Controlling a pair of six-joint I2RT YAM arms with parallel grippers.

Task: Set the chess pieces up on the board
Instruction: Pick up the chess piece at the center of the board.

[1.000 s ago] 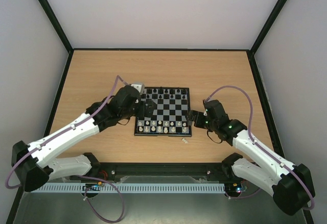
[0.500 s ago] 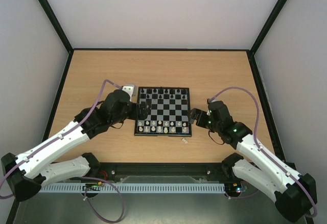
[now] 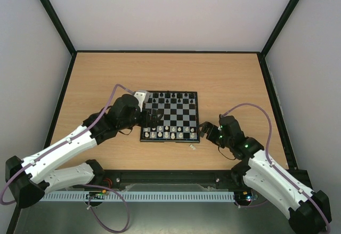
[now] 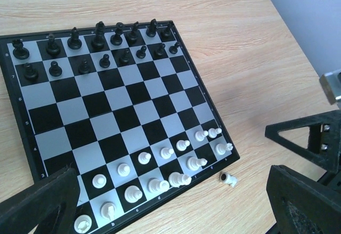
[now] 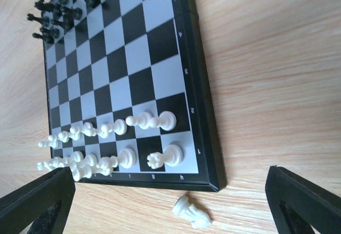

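Observation:
The board (image 3: 181, 114) lies mid-table. Black pieces (image 3: 169, 96) fill its two far rows and white pieces (image 3: 170, 132) stand in the two near rows. One white piece (image 3: 192, 147) lies on its side on the wood, just off the board's near right corner. It also shows in the left wrist view (image 4: 228, 178) and the right wrist view (image 5: 191, 211). My left gripper (image 3: 151, 119) is open and empty over the board's near left part. My right gripper (image 3: 205, 131) is open and empty beside the board's right edge, with the fallen piece low between its fingers (image 5: 306, 202).
In the left wrist view the board (image 4: 106, 106) fills the left of the frame, and the right arm's black fingers (image 4: 306, 138) stand at the right. In the right wrist view the board's border (image 5: 205, 117) runs down the middle, with bare wood to its right.
My right arm has drawn back toward the near edge, along the board's right side. My left gripper has shifted slightly nearer over the board's left part. No piece has moved.

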